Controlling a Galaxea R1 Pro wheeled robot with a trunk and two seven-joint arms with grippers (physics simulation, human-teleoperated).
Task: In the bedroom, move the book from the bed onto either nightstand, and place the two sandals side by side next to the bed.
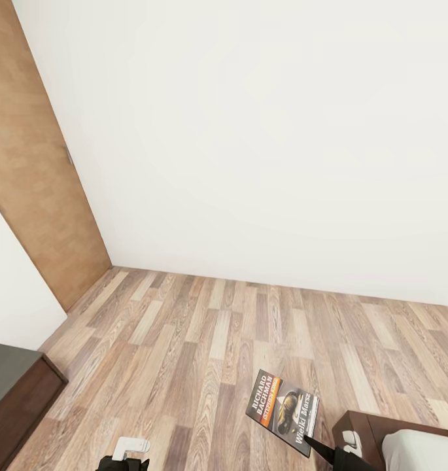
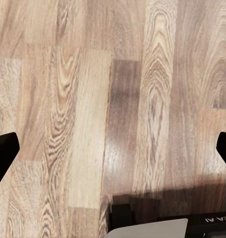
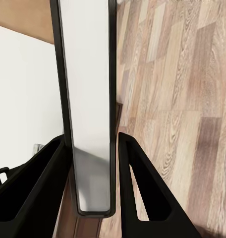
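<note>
A plain white wall (image 1: 250, 131) meets the wood plank floor (image 1: 184, 340); a brown wooden door (image 1: 34, 176) stands at left.

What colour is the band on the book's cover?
Orange, on the book; clearest in the head view.

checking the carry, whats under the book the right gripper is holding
Under the book, held up in the right gripper, is only wood plank floor; nothing shows touching the book's underside. The patch of floor directly behind the cover is hidden. The bed corner lies beside it, not beneath.

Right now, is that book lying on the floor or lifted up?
Lifted: the book hangs above the floor, its edge pinched between the right gripper's jaws.
</note>
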